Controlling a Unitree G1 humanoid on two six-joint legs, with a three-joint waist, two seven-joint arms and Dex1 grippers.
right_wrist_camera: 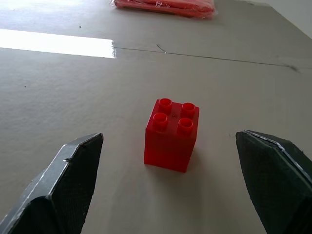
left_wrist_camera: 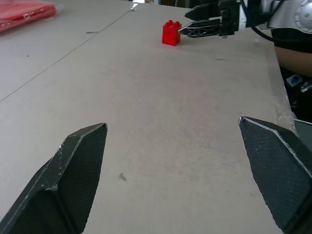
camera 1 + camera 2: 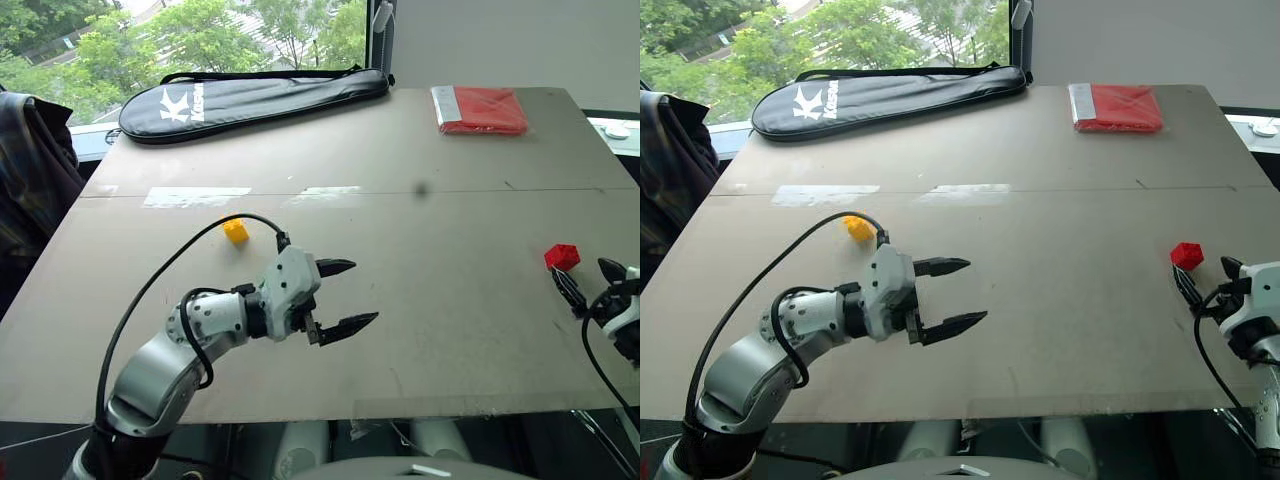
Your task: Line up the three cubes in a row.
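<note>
A red cube [image 1: 171, 135] with a studded top stands upright on the grey table [image 3: 430, 300] near its right edge, also visible as the red cube [image 3: 562, 257]. My right gripper [image 3: 580, 272] is open just on the near side of it, its fingers [image 1: 73, 170] wide apart and clear of the cube. A yellow cube [image 3: 235, 231] sits left of centre. My left gripper [image 3: 366, 292] hovers open over the middle of the table, pointing right, with nothing between its fingers [image 2: 78, 165]. It is to the right of and nearer than the yellow cube.
A black racket bag [image 3: 250, 100] lies along the far left edge. A flat red packet [image 3: 480, 110] rests at the far right corner. Dark clothing [image 3: 30, 170] hangs beyond the table's left side. The left arm's black cable [image 3: 190, 250] loops above the table.
</note>
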